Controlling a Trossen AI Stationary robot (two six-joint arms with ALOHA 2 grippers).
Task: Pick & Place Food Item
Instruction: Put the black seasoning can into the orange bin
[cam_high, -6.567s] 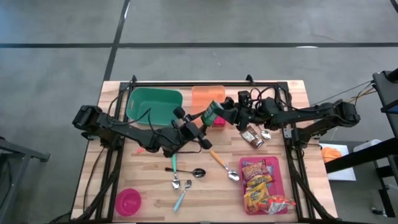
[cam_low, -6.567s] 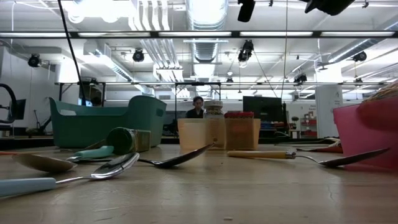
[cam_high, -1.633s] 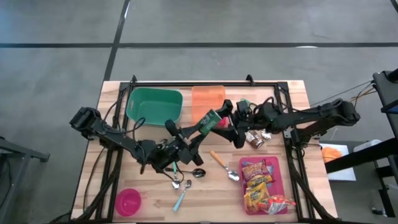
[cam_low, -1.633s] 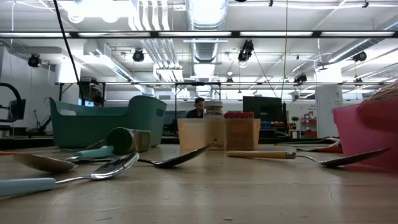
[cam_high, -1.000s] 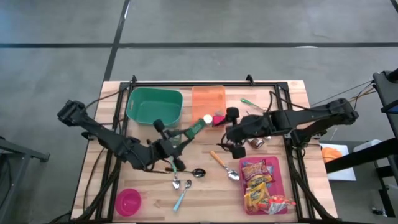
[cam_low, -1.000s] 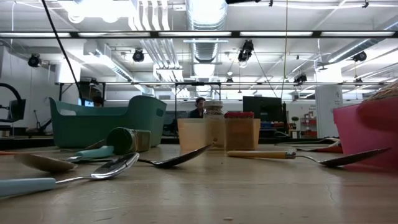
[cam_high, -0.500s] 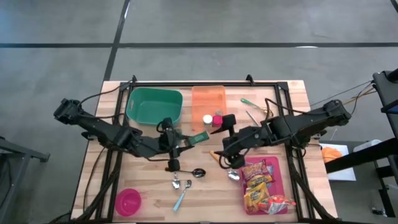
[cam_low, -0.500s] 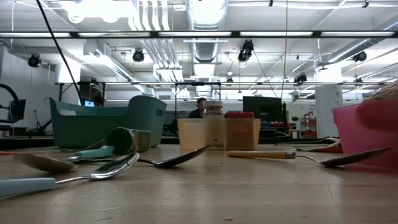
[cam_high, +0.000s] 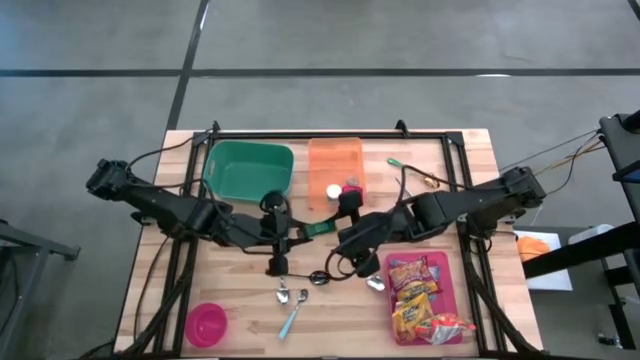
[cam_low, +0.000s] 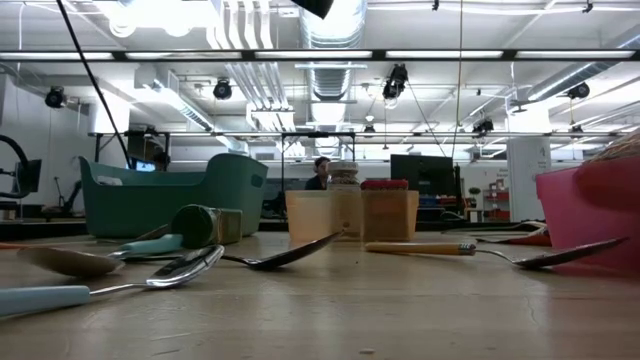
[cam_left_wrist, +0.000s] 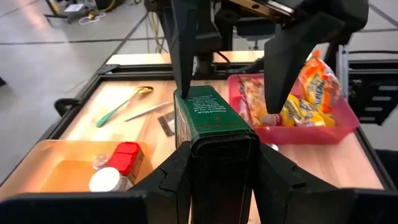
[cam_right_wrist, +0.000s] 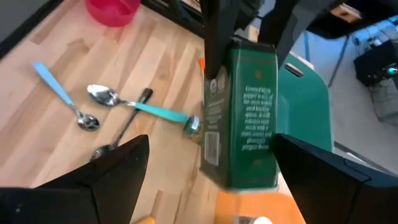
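**High view: the green box held between both arms over the middle of the counter**

High view shows the green box (cam_high: 318, 226) above the centre of the counter (cam_high: 470, 150), just in front of the orange tray (cam_high: 334, 152). The left tool (cam_high: 297, 229) has one end of the box; the right tool (cam_high: 340, 236) is at the other end.

In the left wrist view the left tool (cam_left_wrist: 217, 174) is narrowly open and its two fingers press both sides of the green box (cam_left_wrist: 211, 118), so it grips the box. The fingers (cam_left_wrist: 186, 50) of the right tool stand beyond it, one on each side of the far end of the box.

In the right wrist view the right tool (cam_right_wrist: 205, 180) is wide open, and the green box (cam_right_wrist: 245, 124) sits between its fingers (cam_right_wrist: 118, 180) with free space on the left side only. It is hard to tell if these fingers touch the box.

The pink tray (cam_high: 458, 290) with snack packets (cam_high: 415, 300) lies near the right arm, and some spoons (cam_high: 290, 295) lie on the counter in front of the tools.

In the low view no tool and no box appear, only a small dark piece of an arm at the upper edge. The bottom of the box is hidden in all views.
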